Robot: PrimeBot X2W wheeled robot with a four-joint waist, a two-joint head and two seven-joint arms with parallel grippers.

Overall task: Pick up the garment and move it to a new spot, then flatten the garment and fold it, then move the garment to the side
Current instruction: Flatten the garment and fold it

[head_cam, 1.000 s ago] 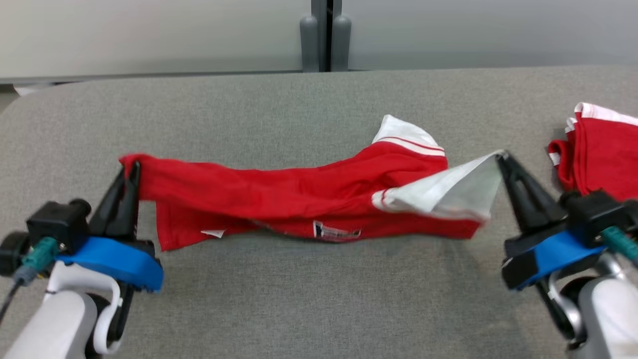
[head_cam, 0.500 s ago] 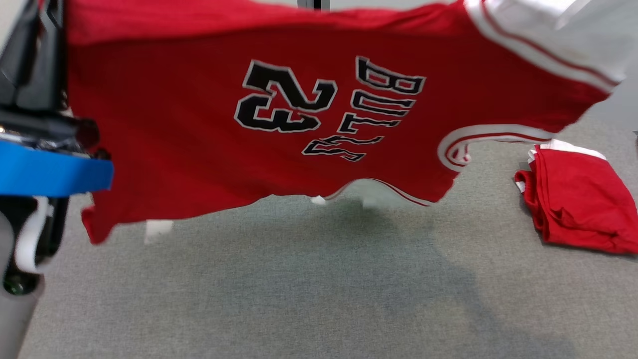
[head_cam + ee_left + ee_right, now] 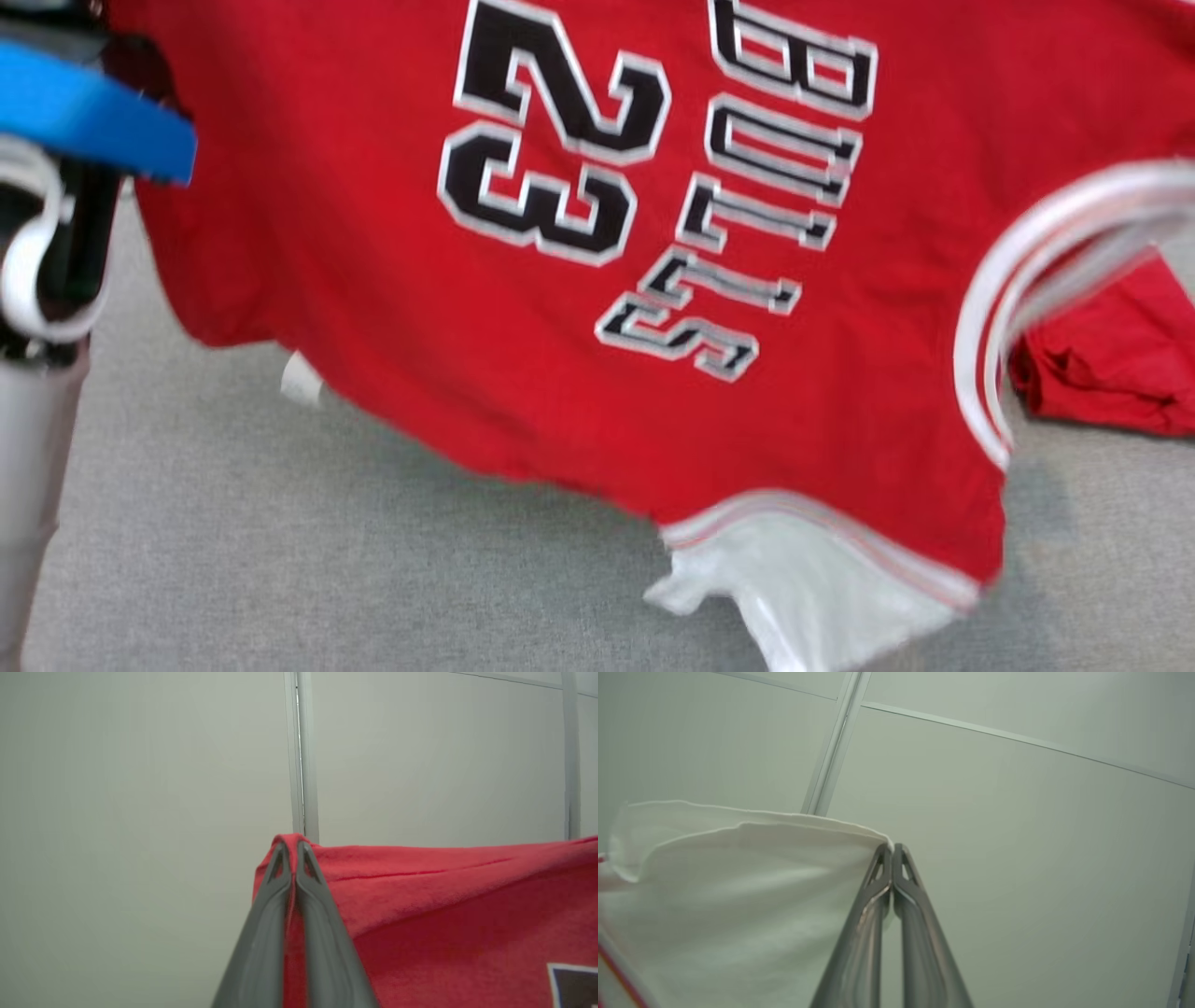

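Observation:
The garment (image 3: 373, 233) is a red jersey with a black "23" and "BULLS" print and white sleeves. It hangs spread in the air close in front of the head camera, above the grey table (image 3: 280, 560). My left gripper (image 3: 293, 851) is shut on a red corner of the garment (image 3: 420, 896). My right gripper (image 3: 892, 851) is shut on the edge of its white sleeve (image 3: 738, 882). In the head view the left arm's blue wrist part (image 3: 93, 112) shows at the upper left. A white sleeve (image 3: 822, 597) dangles at the bottom.
A second red garment (image 3: 1111, 373) lies folded on the grey table at the right, partly behind the hanging jersey. Pale wall panels (image 3: 140, 812) stand behind both grippers in the wrist views.
Both grippers have lifted the garment from the table, where it lay bunched, up into the air. It now hangs spread and nearer the camera than half a second ago.

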